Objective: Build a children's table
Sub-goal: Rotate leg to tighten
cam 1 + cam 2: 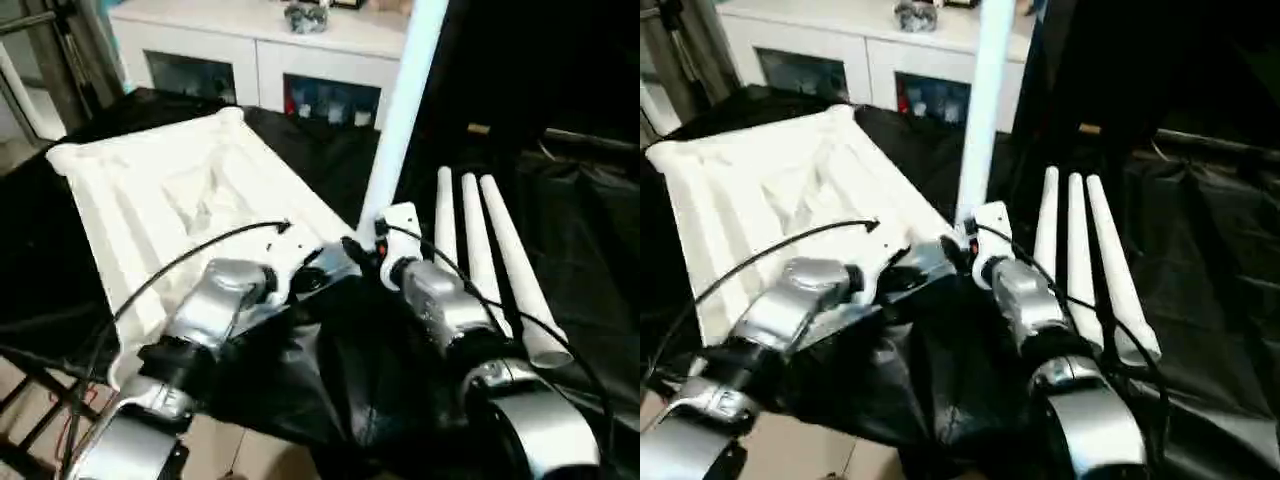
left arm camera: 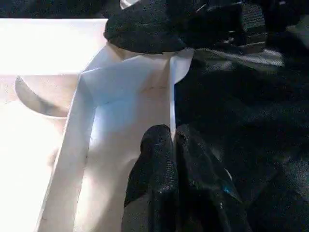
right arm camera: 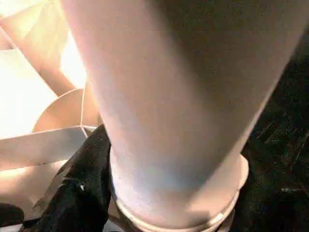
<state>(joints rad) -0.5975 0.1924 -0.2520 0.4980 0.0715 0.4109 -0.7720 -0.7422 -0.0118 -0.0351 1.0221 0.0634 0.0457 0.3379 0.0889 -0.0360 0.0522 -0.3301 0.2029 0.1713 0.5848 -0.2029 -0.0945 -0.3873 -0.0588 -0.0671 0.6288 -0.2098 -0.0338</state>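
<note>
Step in hand: seating the first leg. The white plastic rectangular tabletop lies underside up, ribs showing, on the black-draped desk. One long white tapered tube leg stands upright with its base in the tabletop's near rounded corner socket.

My right gripper is at the foot of that leg. In the right wrist view one black finger lies against the tube just above its collar, and the fingers stand moderately apart around it; I judge this a loose hold, not a firm clamp.

My left gripper has its fingers pinched narrow on the thin wall of the tabletop's rim, beside the same corner, steadying the piece.

Three further white tube legs lie side by side on the desk, near my right forearm.

Next move, as I judge it: keep the rim pinned, press the leg straight down until it seats, then release and fetch a second leg. A tilted leg could jam or tip out.
</note>
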